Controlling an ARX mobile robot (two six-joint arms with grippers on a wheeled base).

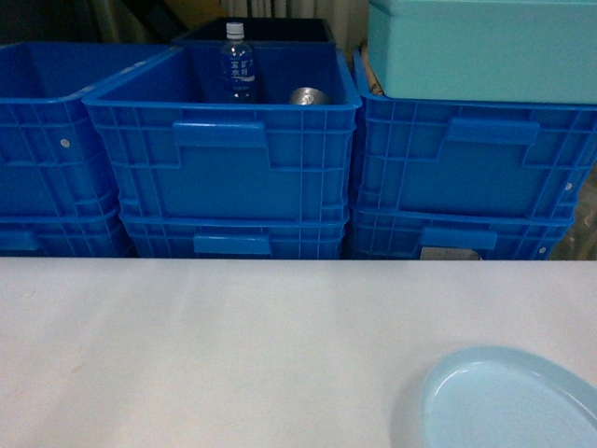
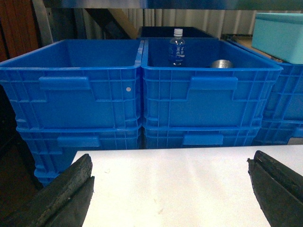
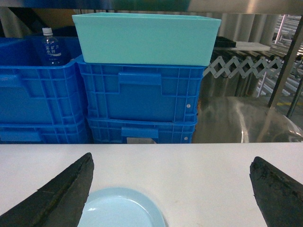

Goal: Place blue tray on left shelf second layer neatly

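Two grippers are mine, and both hang over the white tabletop [image 1: 233, 345] with the jaws wide apart and nothing between them. The blue tray [image 1: 508, 399] lies flat on the tabletop at the near right corner of the head view, partly cut by the edge of the picture. In the right wrist view the blue tray [image 3: 120, 209] sits low and a little to the left of the middle of my right gripper [image 3: 170, 189], just beside the left finger [image 3: 57, 198], so it is not yet centred between the jaws. My left gripper [image 2: 170, 189] sees only bare tabletop and the dark blue crates [image 2: 142, 90] behind it; the tray is not in that view at all. So the right arm is clearly the nearer one, and I judge that it must take the tray. The tray is oval, with its long axis slanting from far left to near right; what matters is to reach its low rim from the near side. Steel bars at the top of both wrist views may belong to the left shelf, but I cannot tell which layer is the second one. Behind, a turquoise box [image 3: 144, 38] rests on a crate, and a water bottle [image 1: 237, 63] stands inside another crate.
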